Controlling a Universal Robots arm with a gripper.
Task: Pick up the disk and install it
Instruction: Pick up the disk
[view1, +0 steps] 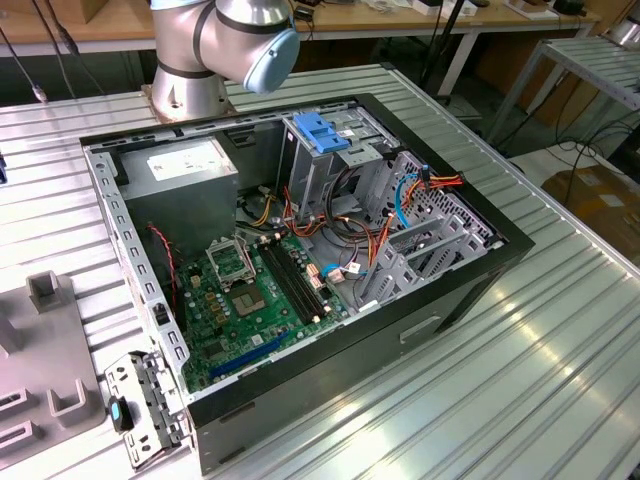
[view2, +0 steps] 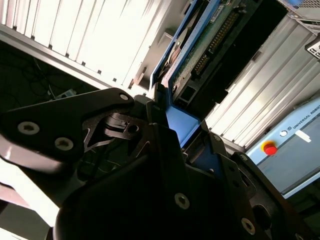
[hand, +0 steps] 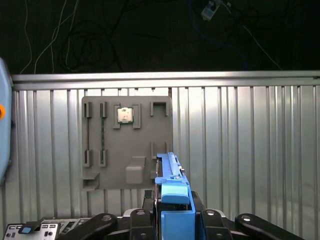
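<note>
Between the black fingers (hand: 150, 202) in both wrist views: the disk (hand: 175, 205), held edge-on. The fingers (view2: 157, 117) are closed against its two faces, with no gap to be seen. The blue side rail faces the first wrist view. The second wrist view gives the disk (view2: 200, 50) from its underside: green circuit board, a row of connector pins, and the blue rail running along the edge. The far end is cut off by the frame.

The disk hangs over the ribbed metal worktop (hand: 240, 150). How high off it cannot be told. In the first wrist view a grey fixture plate (hand: 127, 145) lies on the worktop beyond it, with a square processor chip (hand: 125, 115) seated in one recess.

Writing: the light blue control box (view2: 295, 160) with a red stop button (view2: 270, 148) carries a line of print. The power supply (view1: 185, 175) in the open computer case (view1: 440, 320) has a white sticker (view1: 185, 160), too small to read.

Exterior view: the case lies on its side on the worktop (view1: 560, 360), motherboard (view1: 250, 300) exposed. A blue latch plate (view1: 320, 130) sits on top of the drive cage near the arm's base (view1: 225, 45). Orange and blue cables cross the cage. The arm is cut off above its first joint.
</note>
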